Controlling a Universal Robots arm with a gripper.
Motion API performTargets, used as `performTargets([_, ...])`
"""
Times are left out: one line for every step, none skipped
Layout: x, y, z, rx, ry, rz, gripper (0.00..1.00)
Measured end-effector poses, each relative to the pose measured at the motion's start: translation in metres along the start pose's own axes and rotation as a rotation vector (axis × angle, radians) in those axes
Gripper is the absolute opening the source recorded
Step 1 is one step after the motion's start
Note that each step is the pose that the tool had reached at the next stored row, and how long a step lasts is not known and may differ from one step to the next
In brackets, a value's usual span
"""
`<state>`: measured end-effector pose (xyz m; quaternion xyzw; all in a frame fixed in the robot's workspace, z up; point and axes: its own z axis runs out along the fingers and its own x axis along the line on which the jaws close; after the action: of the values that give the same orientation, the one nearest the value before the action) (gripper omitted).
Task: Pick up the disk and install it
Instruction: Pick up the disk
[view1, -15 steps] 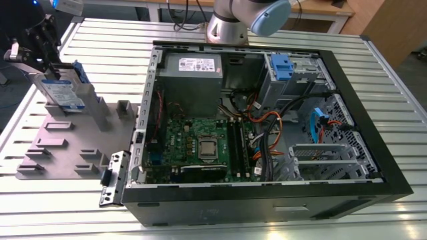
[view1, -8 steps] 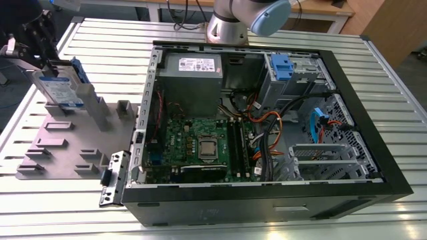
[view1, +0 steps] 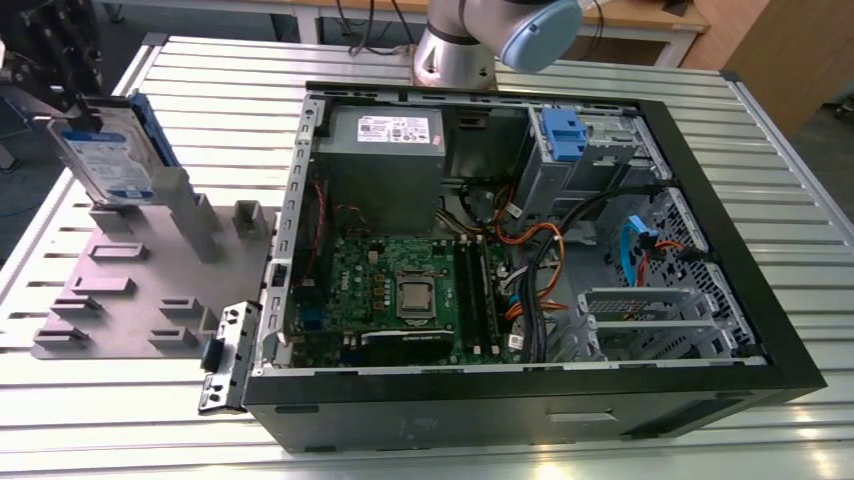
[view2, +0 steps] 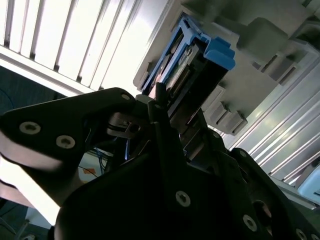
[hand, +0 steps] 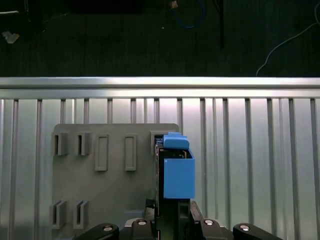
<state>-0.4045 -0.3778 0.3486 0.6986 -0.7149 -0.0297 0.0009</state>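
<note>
since the gripper (hand: 170, 209) sat clamped on the disk (view1: 114, 160), held upright on edge over the grey holder plate (hand: 115, 190) beside the open computer case (view1: 747, 300), we judged that its blue carrier (hand: 179, 182) could snag the plate's slots and twist loose in that narrow grip

From my end the disk (view1: 114, 160) looks like dull silver metal with a paper label, edged in smooth blue plastic. The worktop (view1: 200, 70) is shiny ribbed metal, and the holder plate (view1: 134, 300) is matt grey plastic.
</note>
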Motion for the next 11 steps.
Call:
performTargets([-0.0002, 0.0002, -0.0040, 0.0001, -0.0001, 0.000, 0.35])
performTargets([-0.0003, 0.0003, -0.0077, -0.0001, 0.0000, 0.000, 0.35])
performTargets([-0.0004, 0.0005, -0.0106, 0.0000, 0.0000, 0.000, 0.35])
performTargets([-0.0005, 0.0006, -0.0126, 0.0000, 0.0000, 0.000, 0.35])
performTargets([-0.0006, 0.0006, -0.0143, 0.0000, -0.0001, 0.000, 0.35])
performTargets([-0.0007, 0.0007, -0.0167, 0.0001, -0.0001, 0.000, 0.35])
performTargets([-0.0008, 0.0009, -0.0196, 0.0000, -0.0001, 0.000, 0.35])
performTargets([-0.0009, 0.0010, -0.0226, -0.0001, -0.0001, 0.000, 0.35])
performTargets([-0.0010, 0.0011, -0.0251, 0.0000, -0.0001, 0.000, 0.35])
performTargets([-0.0011, 0.0012, -0.0270, -0.0001, 0.0000, 0.000, 0.35])
performTargets([-0.0011, 0.0012, -0.0279, 0.0000, 0.0000, 0.000, 0.35])
